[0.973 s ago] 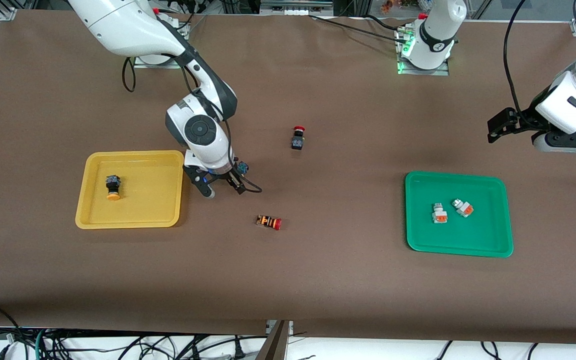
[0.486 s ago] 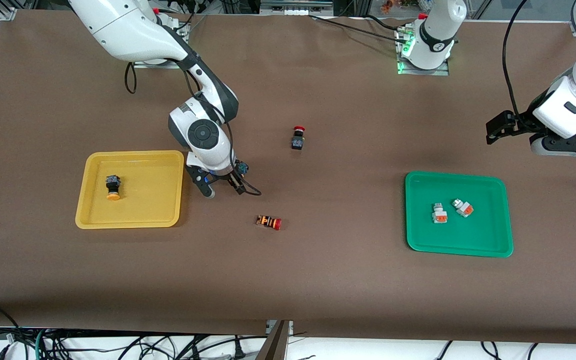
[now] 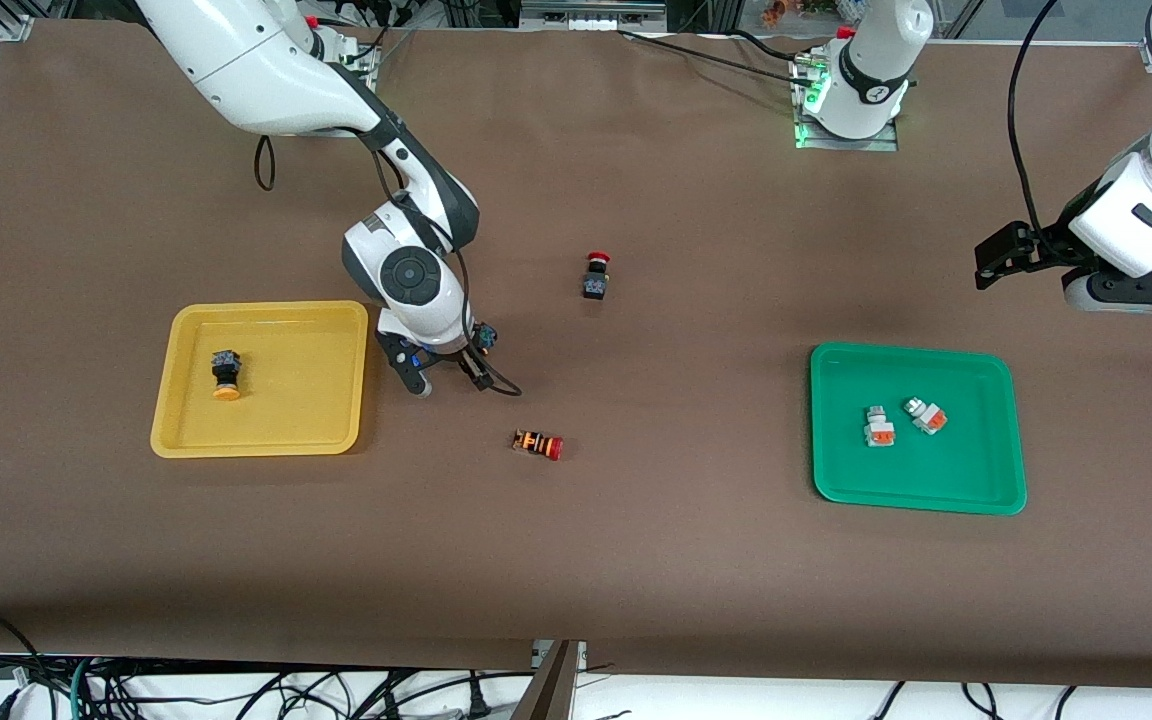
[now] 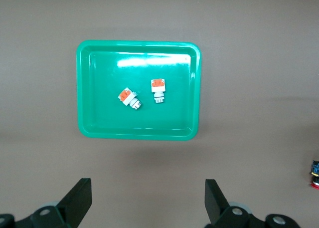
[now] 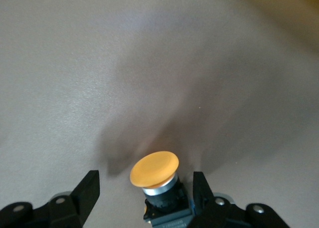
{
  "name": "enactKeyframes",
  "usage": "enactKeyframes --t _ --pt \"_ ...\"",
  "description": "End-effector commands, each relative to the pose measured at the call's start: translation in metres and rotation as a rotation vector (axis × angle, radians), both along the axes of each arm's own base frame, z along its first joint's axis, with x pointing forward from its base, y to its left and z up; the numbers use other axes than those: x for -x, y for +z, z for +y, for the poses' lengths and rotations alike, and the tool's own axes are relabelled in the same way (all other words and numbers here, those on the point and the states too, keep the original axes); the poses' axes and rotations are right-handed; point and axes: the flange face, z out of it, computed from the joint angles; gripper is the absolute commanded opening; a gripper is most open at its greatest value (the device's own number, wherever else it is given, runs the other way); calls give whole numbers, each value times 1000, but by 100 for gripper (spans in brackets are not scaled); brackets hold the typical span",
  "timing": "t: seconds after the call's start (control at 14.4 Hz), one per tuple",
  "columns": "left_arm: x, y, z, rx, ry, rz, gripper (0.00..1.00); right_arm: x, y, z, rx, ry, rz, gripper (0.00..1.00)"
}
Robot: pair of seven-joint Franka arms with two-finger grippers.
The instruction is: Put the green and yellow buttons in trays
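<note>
My right gripper (image 3: 449, 378) is low over the table beside the yellow tray (image 3: 296, 405), on the side toward the left arm's end. In the right wrist view its jaws (image 5: 144, 188) are open around a black button with an orange-yellow cap (image 5: 154, 169), which sits close to one finger. The hand partly hides this button in the front view. A second yellow-capped button (image 3: 226, 377) lies in the yellow tray. Two white-and-orange buttons (image 3: 878, 426) (image 3: 926, 415) lie in the green tray (image 3: 976, 470). My left gripper (image 3: 1136, 292) waits, open and empty (image 4: 147, 203), high above the table near the green tray (image 4: 99, 118).
A black button with a red cap (image 3: 595, 276) stands mid-table. An orange-striped black button with a red cap (image 3: 538, 444) lies nearer the front camera, close to my right gripper. Cables hang at the front table edge.
My right arm's wrist has moved down slightly, its fingers staying around the button. My left arm has moved only a little.
</note>
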Motion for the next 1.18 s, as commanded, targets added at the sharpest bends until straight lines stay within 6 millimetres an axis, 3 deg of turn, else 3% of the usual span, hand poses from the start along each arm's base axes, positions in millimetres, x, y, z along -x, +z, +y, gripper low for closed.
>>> enactKeyframes --t 0.0,0.28,0.35,0.56,0.76,0.97,1.11 --pt "-3 6 0 2 -21 7 100 -3 -1 7 4 -28 -15 67" --pt "-3 6 0 2 -20 7 100 -5 0 7 3 -15 -23 10" --pt "-3 6 -1 2 -21 7 100 -9 4 7 0 -3 -33 0" --pt "-3 6 -2 2 -23 7 100 -32 27 -5 7 73 -54 0" --pt "-3 6 -3 2 -24 7 100 -61 68 -31 58 218 -25 0" --pt "-3 6 -3 2 -24 7 100 -81 103 -95 93 407 33 0" --pt "-3 6 -3 2 -24 7 100 -98 113 -163 78 498 73 0"
